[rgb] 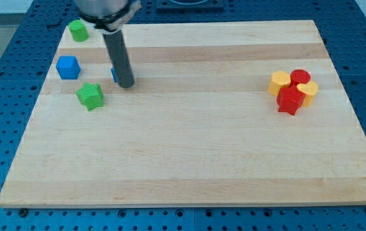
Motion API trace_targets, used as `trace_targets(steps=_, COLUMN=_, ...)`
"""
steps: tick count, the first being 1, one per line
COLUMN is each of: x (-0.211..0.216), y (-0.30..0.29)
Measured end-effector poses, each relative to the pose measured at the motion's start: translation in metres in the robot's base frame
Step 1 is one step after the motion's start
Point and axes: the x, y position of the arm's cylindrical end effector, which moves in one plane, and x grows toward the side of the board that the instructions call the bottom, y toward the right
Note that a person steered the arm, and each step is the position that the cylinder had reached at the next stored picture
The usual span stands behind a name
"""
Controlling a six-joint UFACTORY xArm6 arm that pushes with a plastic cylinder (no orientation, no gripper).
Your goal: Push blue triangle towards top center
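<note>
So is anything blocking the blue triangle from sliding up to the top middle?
Nothing visible is. My tip sits right against the blue triangle block, mostly hiding it. The wooden board from there to the top centre shows no other blocks.

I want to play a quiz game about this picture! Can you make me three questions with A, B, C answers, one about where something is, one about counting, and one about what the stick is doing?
1. Where is the blue cube?
A. the view's left
B. the view's right
C. the view's bottom middle

2. How many green blocks are there?
A. one
B. two
C. four

3. What is my tip doing?
A. hovering by the red blocks
B. resting on the green star
C. standing right against a small blue block

Answers:
1 A, it sits near the board's left edge.
2 B, a green block at the top left and a green star lower down.
3 C, the blue triangle peeks out just left of the rod, mostly hidden.
</note>
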Motion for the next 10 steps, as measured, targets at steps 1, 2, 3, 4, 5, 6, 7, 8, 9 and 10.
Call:
trace_targets(steps=1, x=-0.01, y=-0.005)
trace_targets(steps=2, x=0.017, y=-0.037)
trace_targets(steps=3, x=0.025, y=-0.099)
trace_targets(steps=4, x=0.005, y=-0.12)
trace_targets(steps=5, x=-0.004, y=-0.1)
trace_targets(steps=6, x=-0.019, y=-0.067)
trace_targets(steps=7, x=-0.055, y=-0.028)
trace_targets(steps=8, x=-0.075, y=0.011)
trace_targets(steps=9, x=-0.067, y=-0.01)
trace_targets(steps=10, x=-0.058, y=-0.055)
